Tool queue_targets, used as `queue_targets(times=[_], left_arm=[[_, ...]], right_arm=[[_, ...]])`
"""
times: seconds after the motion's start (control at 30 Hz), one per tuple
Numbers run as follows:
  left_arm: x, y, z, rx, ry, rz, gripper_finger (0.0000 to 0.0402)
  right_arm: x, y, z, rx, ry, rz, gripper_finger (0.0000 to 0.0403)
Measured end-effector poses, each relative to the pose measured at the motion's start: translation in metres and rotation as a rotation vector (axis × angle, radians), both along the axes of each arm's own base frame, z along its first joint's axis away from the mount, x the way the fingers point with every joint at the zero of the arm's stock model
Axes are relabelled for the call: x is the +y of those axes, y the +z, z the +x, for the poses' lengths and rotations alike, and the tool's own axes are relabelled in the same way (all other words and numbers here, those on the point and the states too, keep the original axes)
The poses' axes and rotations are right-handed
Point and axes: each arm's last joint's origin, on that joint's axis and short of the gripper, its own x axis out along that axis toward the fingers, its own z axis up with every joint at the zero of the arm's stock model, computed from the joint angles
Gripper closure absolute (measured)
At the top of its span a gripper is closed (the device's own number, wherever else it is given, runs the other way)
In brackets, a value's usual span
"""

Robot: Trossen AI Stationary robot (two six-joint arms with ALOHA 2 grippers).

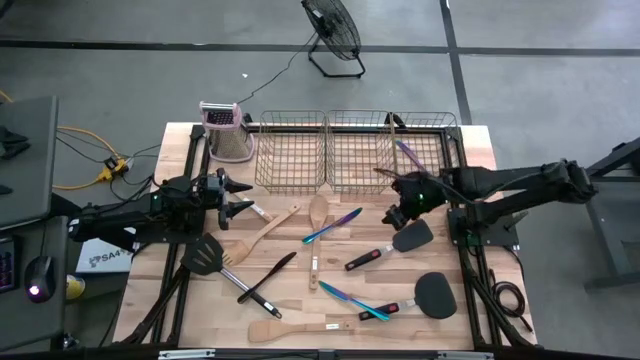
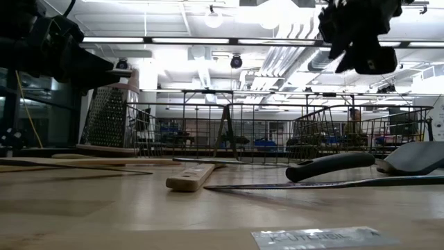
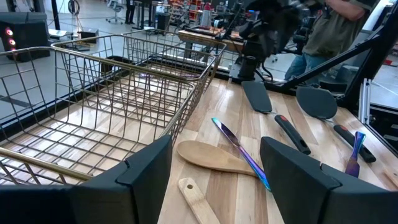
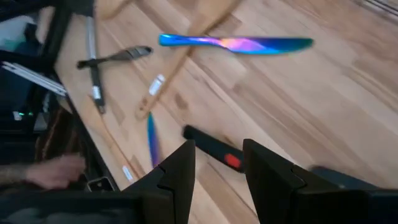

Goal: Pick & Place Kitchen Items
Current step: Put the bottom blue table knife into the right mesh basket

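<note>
Kitchen items lie flat on the wooden table (image 1: 200, 310): a wooden spoon (image 1: 318, 212), an iridescent knife (image 1: 332, 226), a black spatula with a black-red handle (image 1: 395, 245), a second one (image 1: 425, 297) and a slotted black spatula (image 1: 205, 255). A slim iridescent piece (image 1: 408, 153) lies in the right-hand wire basket (image 1: 440, 130). My right gripper (image 1: 396, 212) hovers open above the table, tipped downward, over the black-red handle (image 4: 214, 149), and holds nothing. My left gripper (image 1: 238, 197) waits open and level at the table's left, pointing toward the spoon (image 3: 211, 158).
Three wire baskets stand in a row along the far edge, among them the left one (image 1: 290, 150) and the middle one (image 1: 358, 150). A metal grater (image 1: 225, 130) stands left of them. More utensils lie near the front: a wooden spatula (image 1: 290, 328), a slim black utensil (image 1: 262, 280), iridescent cutlery (image 1: 352, 302).
</note>
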Motion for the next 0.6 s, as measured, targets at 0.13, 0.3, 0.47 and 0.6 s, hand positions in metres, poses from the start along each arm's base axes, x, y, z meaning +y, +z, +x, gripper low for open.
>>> queue_targets(times=[0.13,0.3,0.47,0.6], left_arm=[[0.000,0.000,0.000,0.000,0.000,0.000,0.0161],[0.000,0.000,0.000,0.000,0.000,0.000,0.0161],[0.000,0.000,0.000,0.000,0.000,0.000,0.0161],[0.000,0.000,0.000,0.000,0.000,0.000,0.0161]], right_arm=[[0.019,0.000,0.010,-0.063,0.022,-0.064,0.0276],[0.045,-0.011,0.029,-0.096,0.098,-0.077,0.0276],[0.068,-0.033,0.047,-0.065,0.128,-0.049,0.0276],[0.087,-0.048,0.063,-0.098,0.160,-0.018,0.0276]])
